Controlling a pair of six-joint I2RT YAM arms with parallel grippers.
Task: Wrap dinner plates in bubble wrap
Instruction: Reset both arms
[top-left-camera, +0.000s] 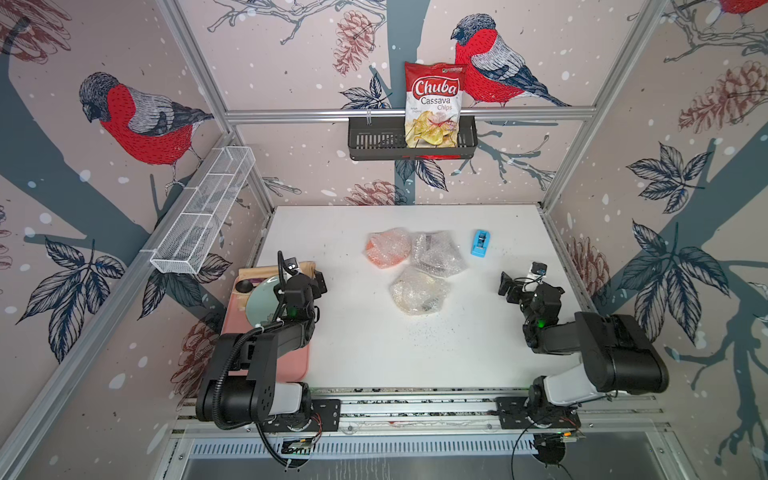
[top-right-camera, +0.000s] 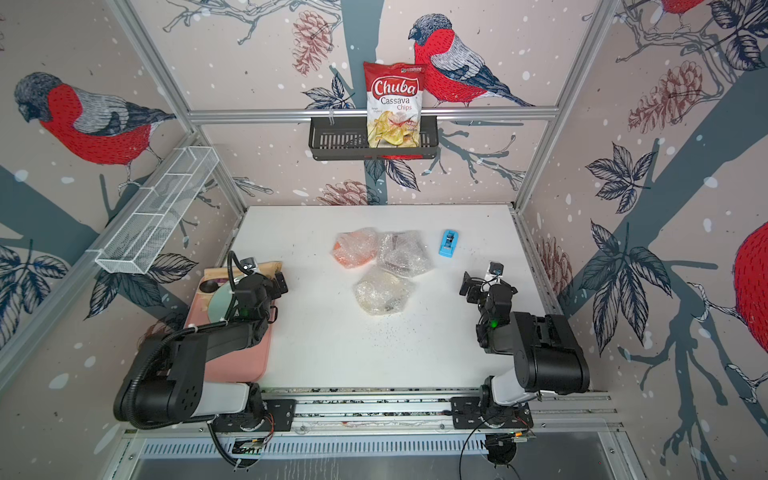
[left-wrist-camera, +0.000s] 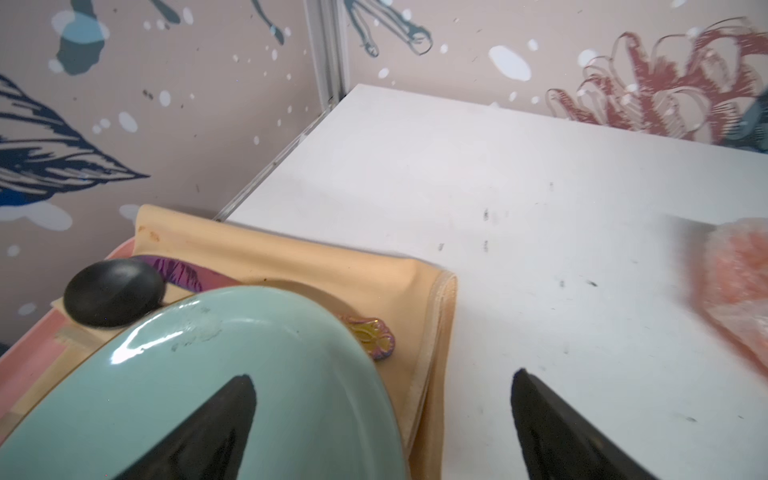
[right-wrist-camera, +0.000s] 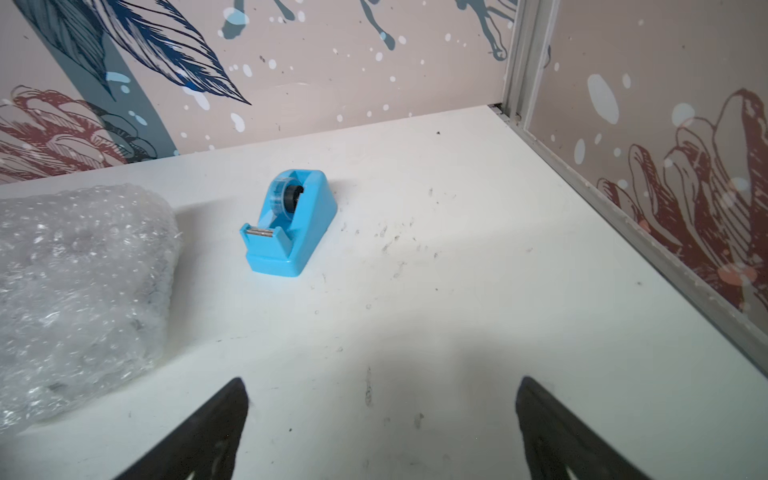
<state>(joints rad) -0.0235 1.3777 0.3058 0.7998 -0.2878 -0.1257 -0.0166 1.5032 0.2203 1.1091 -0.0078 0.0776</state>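
In a top view the left gripper (top-left-camera: 319, 281) is hovering wide open at centre-left, holding nothing; the right gripper (top-left-camera: 506, 287), centre-right, is likewise gaping empty.

Left arm (top-left-camera: 266, 345) and right arm (top-left-camera: 615, 353): same build. Links matte black, boxy with rounded ends; lowest segment (top-left-camera: 286, 397) of each pale grey-white. Small green light (top-left-camera: 293, 311) near each wrist. Ribbed black cable conduit (top-left-camera: 219, 386) on the left arm only, with white ties. Black base plates (top-left-camera: 324, 411) with small screws; thin red and black wires (top-left-camera: 318, 432) below. Left hand (left-wrist-camera: 382, 374), right hand (right-wrist-camera: 380, 380): fingers (left-wrist-camera: 224, 424) black wedges, tapering to points.
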